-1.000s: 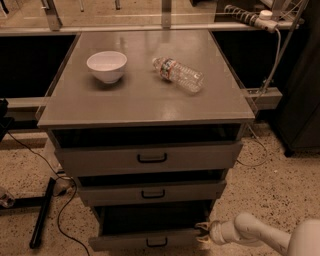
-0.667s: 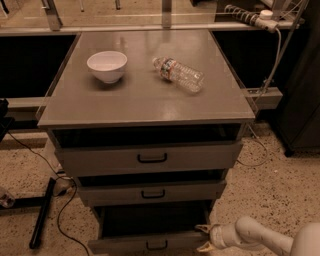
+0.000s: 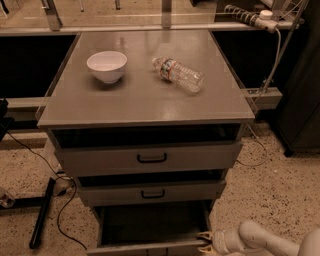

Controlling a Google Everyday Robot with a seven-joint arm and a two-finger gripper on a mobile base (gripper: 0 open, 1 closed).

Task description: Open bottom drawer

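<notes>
The grey cabinet [image 3: 145, 107] has three drawers. The bottom drawer [image 3: 150, 225] stands pulled out towards me, its dark inside showing; its front runs along the bottom edge of the view and its handle is cut off. My gripper [image 3: 206, 241] is at the drawer's front right corner, its yellowish fingertips against the drawer's right end. My white arm [image 3: 265, 242] comes in from the lower right. The middle drawer [image 3: 150, 192] and the top drawer [image 3: 150, 157] each show a black loop handle and stand slightly out.
A white bowl [image 3: 107, 65] and a clear plastic bottle [image 3: 178, 74] lying on its side sit on the cabinet top. A black bar [image 3: 42, 212] and cables lie on the speckled floor at the left. A power strip [image 3: 247, 14] is at the back right.
The bottom drawer has slid further out towards me, showing more of its inside. My gripper has moved down and forward with the drawer's right front corner.
</notes>
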